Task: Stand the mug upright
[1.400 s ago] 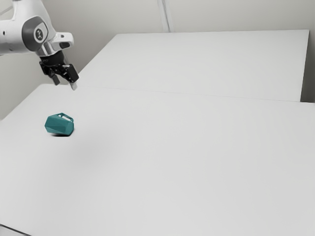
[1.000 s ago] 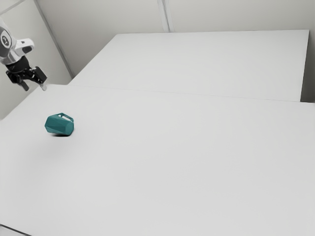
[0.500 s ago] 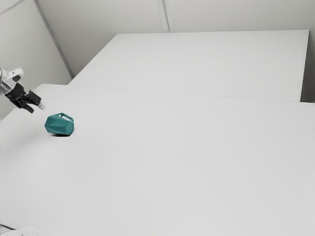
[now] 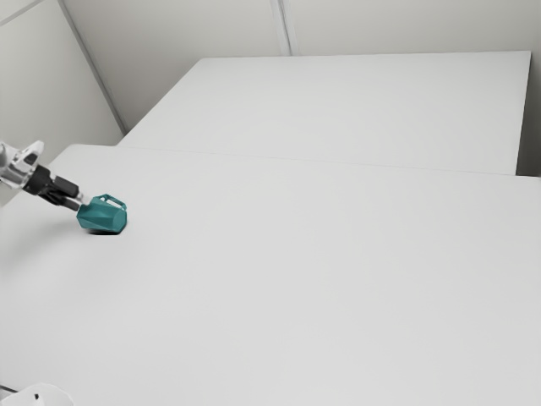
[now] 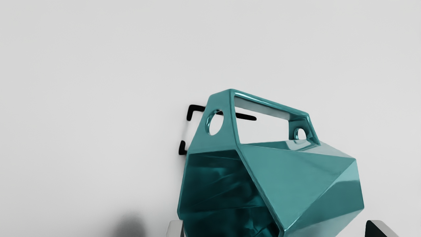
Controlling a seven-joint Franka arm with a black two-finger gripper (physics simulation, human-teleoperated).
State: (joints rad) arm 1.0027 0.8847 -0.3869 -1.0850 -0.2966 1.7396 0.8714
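Note:
In the exterior view my gripper is low at the left, its fingertips at the near-left end of the teal mug. The faceted mug lies on its side on the white table, its handle up. In the wrist view the mug spans most of the space between the fingertips of my gripper, which stand wide apart. Its dark opening faces one finger's side, and the far finger stands off from the mug's base. Contact with the nearer finger cannot be told.
The white table stretches away toward the exterior view's right. Behind it stands a second white surface. A white rounded part shows at the exterior view's bottom left corner.
My gripper first went toward the exterior view's left, then came down and back toward the right to the mug. The mug has not moved. The white part at the bottom left has come into view.

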